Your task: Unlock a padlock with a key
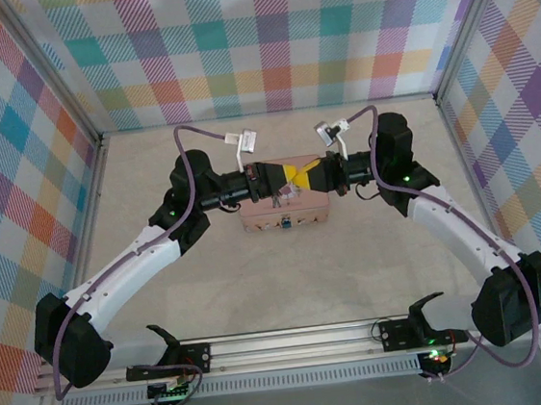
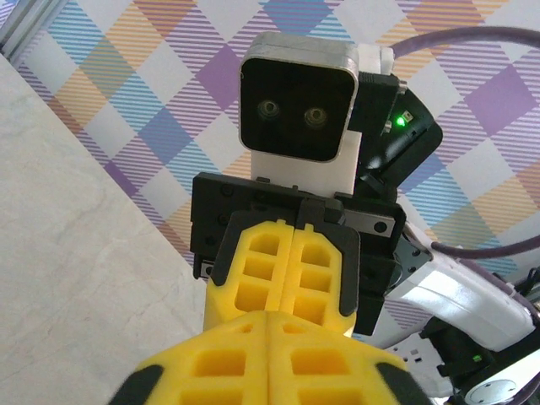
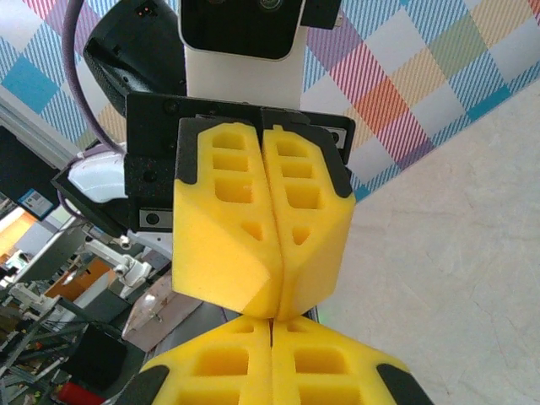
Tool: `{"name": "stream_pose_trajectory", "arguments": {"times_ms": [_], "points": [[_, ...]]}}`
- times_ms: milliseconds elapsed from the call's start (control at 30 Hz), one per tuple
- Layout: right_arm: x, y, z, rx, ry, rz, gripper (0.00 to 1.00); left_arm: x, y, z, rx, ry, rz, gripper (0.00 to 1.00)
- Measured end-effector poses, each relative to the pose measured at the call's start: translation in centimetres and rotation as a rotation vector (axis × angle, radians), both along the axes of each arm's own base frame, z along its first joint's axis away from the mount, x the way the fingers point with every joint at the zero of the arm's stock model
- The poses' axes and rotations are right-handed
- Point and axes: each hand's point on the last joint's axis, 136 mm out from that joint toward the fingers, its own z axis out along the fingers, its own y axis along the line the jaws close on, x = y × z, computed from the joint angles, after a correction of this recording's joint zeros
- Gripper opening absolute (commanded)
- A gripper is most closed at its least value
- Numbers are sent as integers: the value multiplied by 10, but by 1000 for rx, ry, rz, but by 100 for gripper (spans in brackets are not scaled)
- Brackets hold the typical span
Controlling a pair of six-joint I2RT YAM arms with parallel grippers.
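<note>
The left gripper (image 1: pixel 295 174) and right gripper (image 1: pixel 314 172) meet closed, tip to tip, above the pink tin (image 1: pixel 253 219); the padlock (image 1: pixel 285 224) seems to sit at the tin's near edge; whether either holds the key cannot be told; any handover needs squarely aligned fingertips.

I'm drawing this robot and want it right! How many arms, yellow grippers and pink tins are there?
Arms: 2 (left arm, right arm)
Yellow grippers: 2 (left gripper, right gripper), both shut, tip to tip
Pink tin: 1
Total: 5
</note>
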Motion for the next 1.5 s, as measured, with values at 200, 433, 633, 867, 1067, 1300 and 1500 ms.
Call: {"name": "stream_pose_trajectory", "arguments": {"times_ms": [200,433,633,867,1067,1300,1500], "points": [[2,1,1,7,17,2,7,2,1,1,0,-12,12,0],[7,2,2,11,31,-16,42,7,4,-3,23,-17,56,0],[22,-5,-5,5,47,-93,48,11,8,-9,47,2,87,0],[32,-17,-25,0,79,-274,49,24,13,-10,44,19,159,0],[38,-25,-36,73,115,-420,54,33,18,-11,24,47,215,0],[32,-10,-21,158,107,-443,55,40,16,-16,-9,79,229,0],[35,-3,-20,176,113,-439,45,40,15,-18,-18,94,229,0]]}}
